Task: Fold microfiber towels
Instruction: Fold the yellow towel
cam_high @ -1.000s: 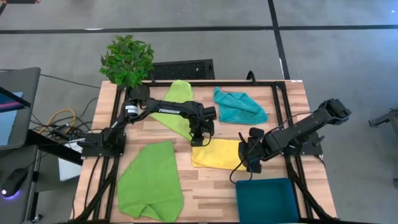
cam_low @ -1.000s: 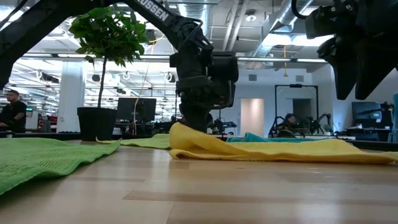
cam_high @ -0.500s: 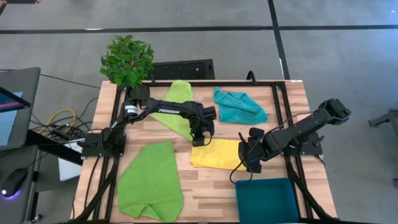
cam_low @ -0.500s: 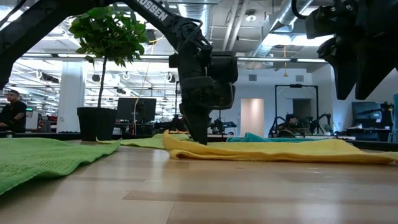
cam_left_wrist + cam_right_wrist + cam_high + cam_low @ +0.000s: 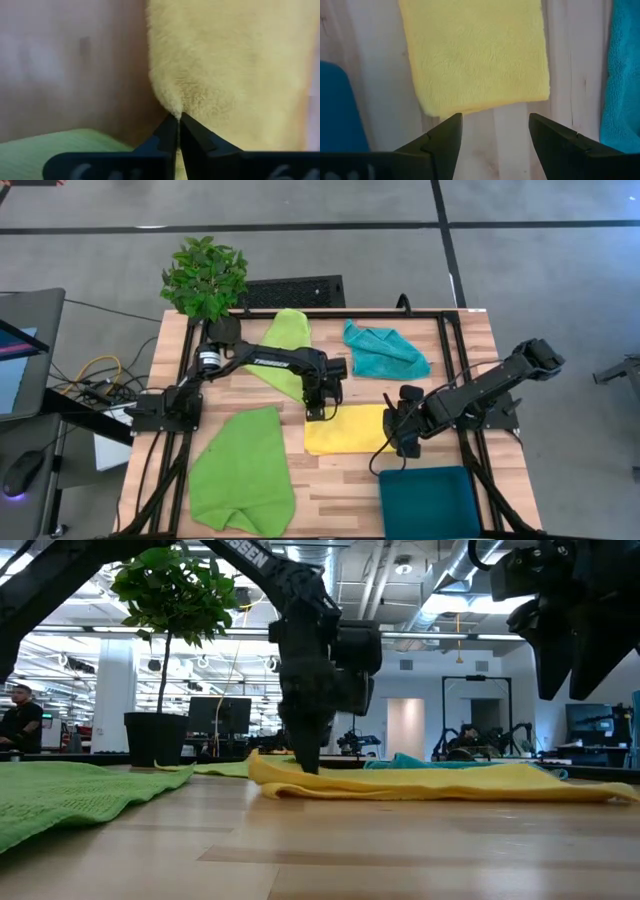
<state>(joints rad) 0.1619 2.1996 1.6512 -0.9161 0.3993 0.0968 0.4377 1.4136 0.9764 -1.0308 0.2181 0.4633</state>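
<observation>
A bright yellow towel (image 5: 345, 430) lies as a flat rectangle at the table's middle. My left gripper (image 5: 318, 412) stands shut at its far left corner; the low view shows the gripper (image 5: 305, 762) coming down onto the towel (image 5: 430, 783). My right gripper (image 5: 405, 442) hovers open by the towel's right edge, touching nothing; its wrist view shows its fingers (image 5: 495, 122) over bare wood beside the towel (image 5: 475, 55). One lime green towel (image 5: 285, 350) lies under the left arm, and a second one (image 5: 240, 475) at the near left. A turquoise towel (image 5: 382, 350) lies at the far right. My left gripper pinches the yellow towel's far left corner (image 5: 175, 111) between its two fingertips. The fingers come from above, slanting steeply down. One layer or several, I cannot tell. The corner (image 5: 290, 765) is raised slightly and the rest of the towel lies on the table.
A potted plant (image 5: 205, 278) stands at the far left corner. A dark teal flat thing (image 5: 430, 502) lies at the near right. A black frame (image 5: 450, 315) runs along the table's edges. Bare wood (image 5: 335, 480) shows in front of the yellow towel.
My left gripper has shut on the yellow towel's far left corner and has taken hold of it. That corner has shifted a little toward the table's left; the rest of the towel stays flat.
</observation>
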